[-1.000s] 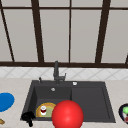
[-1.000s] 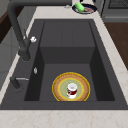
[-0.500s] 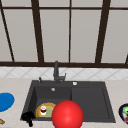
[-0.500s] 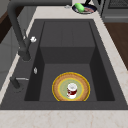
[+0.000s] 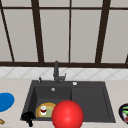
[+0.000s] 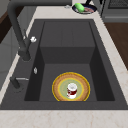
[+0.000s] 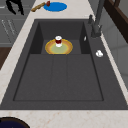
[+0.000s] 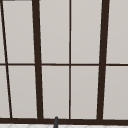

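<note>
Red ball (image 5: 67,114) before sink (image 5: 90,100).

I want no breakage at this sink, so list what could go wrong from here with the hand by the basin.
1. The small red-and-white jar stands upright on the yellow plate in the basin. A nudge to the plate could well topple it.
2. The left hand is close to the front left corner of the sink. If it reaches in, it may catch that edge.

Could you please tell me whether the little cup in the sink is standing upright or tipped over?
Upright. The cup stands on the plate in the sink, its white rim facing up in both side views.
</note>
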Tool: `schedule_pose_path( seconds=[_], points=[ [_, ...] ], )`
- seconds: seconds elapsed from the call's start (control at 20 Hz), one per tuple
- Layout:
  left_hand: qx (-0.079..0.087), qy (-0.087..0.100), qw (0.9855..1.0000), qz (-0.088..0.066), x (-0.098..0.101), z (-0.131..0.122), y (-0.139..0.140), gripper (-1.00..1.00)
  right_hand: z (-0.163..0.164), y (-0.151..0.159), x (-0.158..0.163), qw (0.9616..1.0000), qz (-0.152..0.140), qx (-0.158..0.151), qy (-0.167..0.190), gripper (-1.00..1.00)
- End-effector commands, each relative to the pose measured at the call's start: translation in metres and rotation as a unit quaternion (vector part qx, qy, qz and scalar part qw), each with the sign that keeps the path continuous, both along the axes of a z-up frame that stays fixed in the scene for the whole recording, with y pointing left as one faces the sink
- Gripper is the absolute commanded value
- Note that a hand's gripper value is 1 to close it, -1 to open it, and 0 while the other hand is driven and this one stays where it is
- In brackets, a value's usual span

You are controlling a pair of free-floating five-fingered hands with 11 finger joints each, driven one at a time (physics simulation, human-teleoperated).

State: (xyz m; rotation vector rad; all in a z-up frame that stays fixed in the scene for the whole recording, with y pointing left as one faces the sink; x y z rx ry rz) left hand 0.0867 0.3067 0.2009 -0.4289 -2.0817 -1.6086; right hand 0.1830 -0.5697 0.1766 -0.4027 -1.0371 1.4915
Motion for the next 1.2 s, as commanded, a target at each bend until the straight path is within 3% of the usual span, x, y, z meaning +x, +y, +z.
schedule_pose_path(
  seconds=[0.0, 0.25, 0.4, 0.5, 0.65, 0.85, 1.15],
  points=[
    [0.000, 0.000, 1.0000, 0.000, 0.000, 0.000, 0.000, 0.00, 0.007, 0.013, 0.000, 0.9991, -0.040, 0.000, -0.012, -1.00],
    [0.000, 0.000, 1.0000, 0.000, 0.000, 0.000, 0.000, 0.00, 0.004, 0.032, -0.001, 0.9980, -0.060, -0.010, -0.013, -1.00],
    [0.000, 0.000, 1.0000, 0.000, 0.000, 0.000, 0.000, 0.00, -0.010, 0.041, 0.001, 0.9966, -0.080, -0.018, 0.005, -1.00],
    [0.000, 0.000, 1.0000, 0.000, 0.000, 0.000, 0.000, 0.00, -0.004, 0.050, 0.006, 0.9960, -0.085, -0.024, -0.015, -1.00],
    [0.000, 0.000, 1.0000, 0.000, 0.000, 0.000, 0.000, 0.00, -0.005, 0.063, 0.010, 0.9949, -0.092, -0.038, -0.015, -1.00],
    [0.000, 0.000, 1.0000, 0.000, 0.000, 0.000, 0.000, 0.00, -0.008, 0.072, 0.018, 0.9908, -0.124, -0.054, -0.010, -1.00],
    [0.000, 0.000, 1.0000, 0.000, 0.000, 0.000, 0.000, 0.00, -0.014, 0.101, 0.021, 0.9866, -0.142, -0.079, -0.006, -1.00]
  ],
)
